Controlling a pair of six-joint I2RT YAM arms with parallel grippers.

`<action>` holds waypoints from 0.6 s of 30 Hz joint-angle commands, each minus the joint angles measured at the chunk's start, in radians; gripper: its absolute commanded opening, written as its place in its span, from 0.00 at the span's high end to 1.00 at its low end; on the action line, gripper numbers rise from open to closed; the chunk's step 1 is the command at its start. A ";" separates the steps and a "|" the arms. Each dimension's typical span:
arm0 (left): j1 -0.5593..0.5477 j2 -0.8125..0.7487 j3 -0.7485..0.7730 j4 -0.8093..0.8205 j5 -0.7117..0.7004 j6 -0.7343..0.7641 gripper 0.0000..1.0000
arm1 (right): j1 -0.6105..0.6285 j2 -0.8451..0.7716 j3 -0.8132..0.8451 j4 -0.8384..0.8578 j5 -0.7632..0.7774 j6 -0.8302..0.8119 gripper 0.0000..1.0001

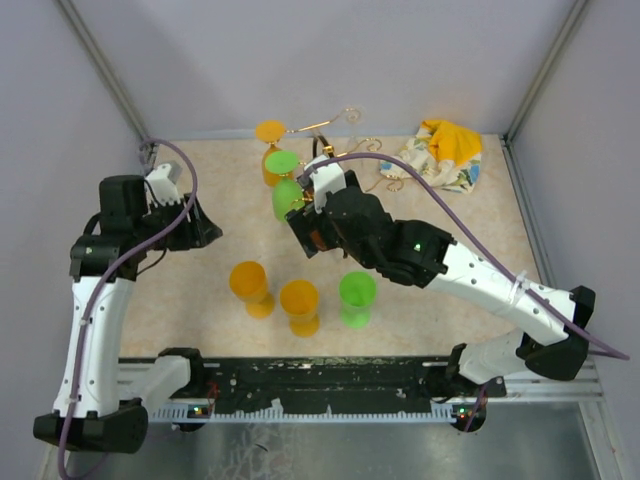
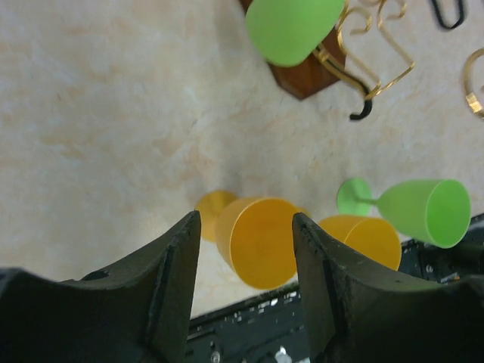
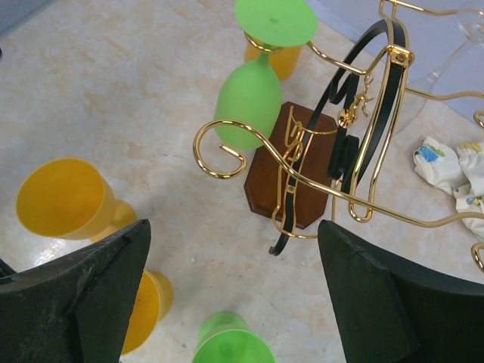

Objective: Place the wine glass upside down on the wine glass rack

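Top external view: my right claw sits just in front of the gold wire wine glass rack with curled hook arms, at the far middle of the speckled beige bench. From the right wrist camera, that claw is spread wide with nothing between its black fingers. Just ahead of it, clear of both fingers, the translucent green plastic wine glass hangs upside down on a rack arm. Its round foot is on top and its bowl points down beside the rack's dark brown wooden base. An orange plastic wine glass sits on the rack just behind it, mostly hidden by the green foot.

My left claw hovers over the left part of the bench, well apart from the rack. It is partly open and empty. Nearer my bases, three more glasses stand upright in a row: a left orange glass, a middle orange glass and a second green glass. A crumpled yellow and white cloth lies at the far right, near the rack.
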 commanded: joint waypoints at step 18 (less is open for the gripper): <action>-0.147 -0.079 -0.319 -0.036 -0.071 -0.124 0.44 | -0.009 -0.012 -0.024 0.034 0.023 0.026 0.07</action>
